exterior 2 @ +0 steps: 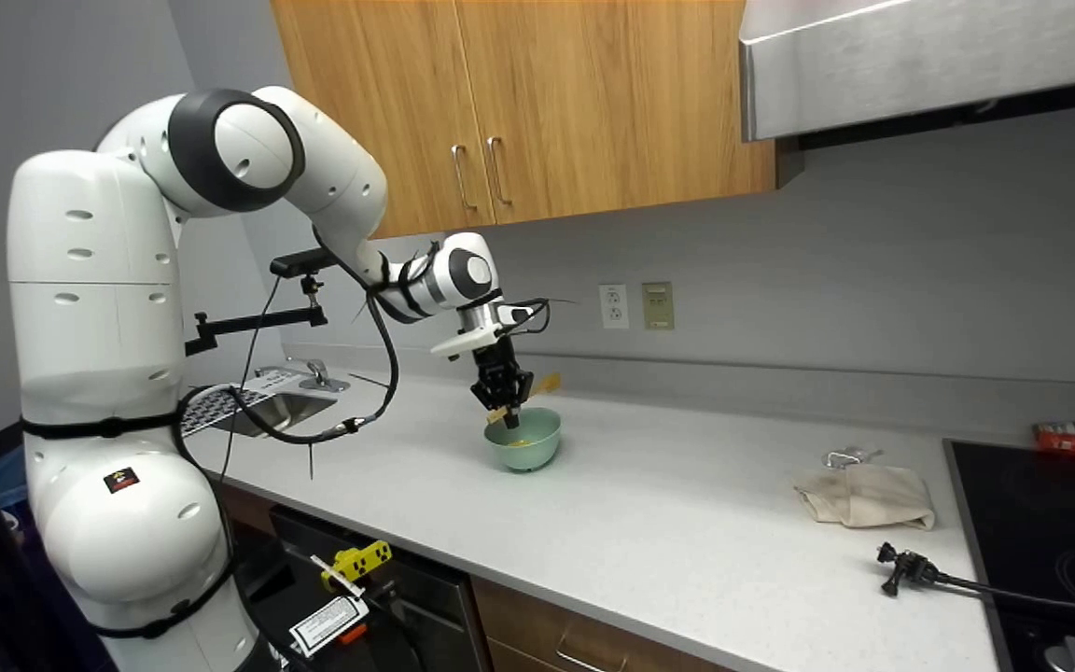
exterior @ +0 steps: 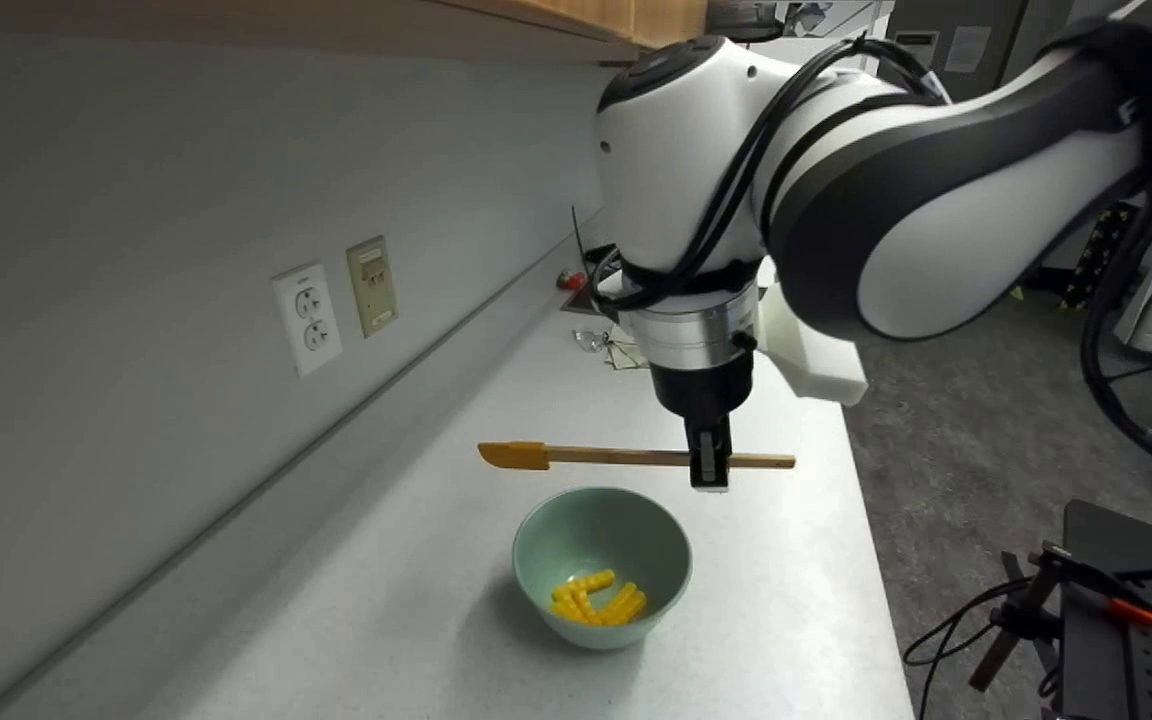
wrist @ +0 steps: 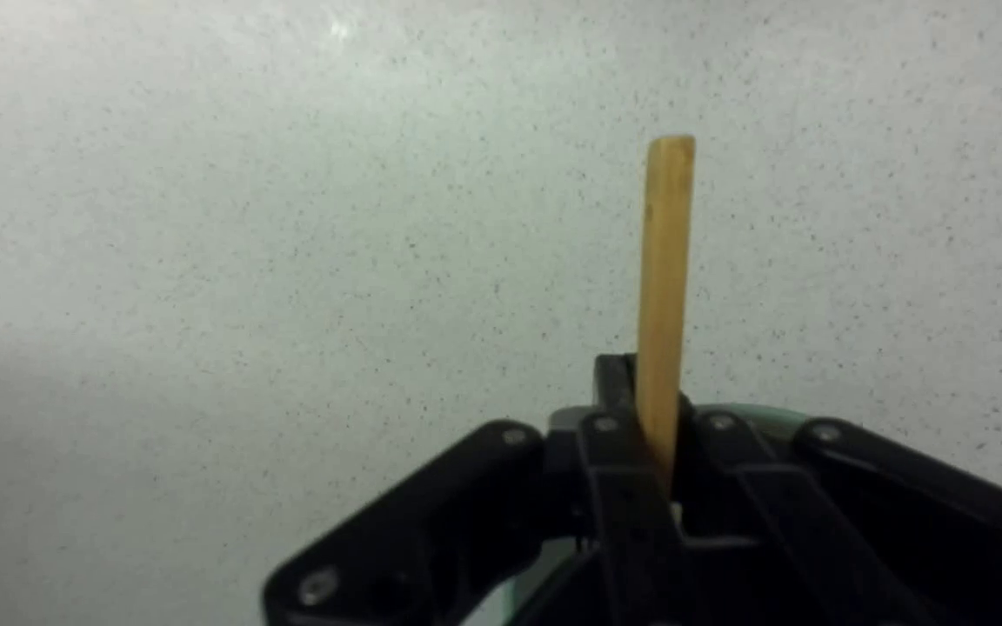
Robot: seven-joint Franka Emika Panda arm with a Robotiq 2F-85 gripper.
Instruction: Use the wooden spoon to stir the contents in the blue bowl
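Pale speckled countertop [exterior 2: 668, 523]: blue bowl [exterior: 601, 530], upright; beige cloth [exterior 2: 869, 497]; clear object [exterior 2: 848, 457]; black mount [exterior 2: 911, 567].

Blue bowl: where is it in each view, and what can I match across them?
In an exterior view: blue bowl, lower middle.
In an exterior view: blue bowl, near centre, slightly low.
Wrist view: blue bowl, bottom, right of centre, mostly hidden by the gripper.
Shared landmark: wooden-handled spatula, held in the gripper.

2 wall plates [exterior 2: 658, 306], folded cloth [exterior 2: 866, 497].
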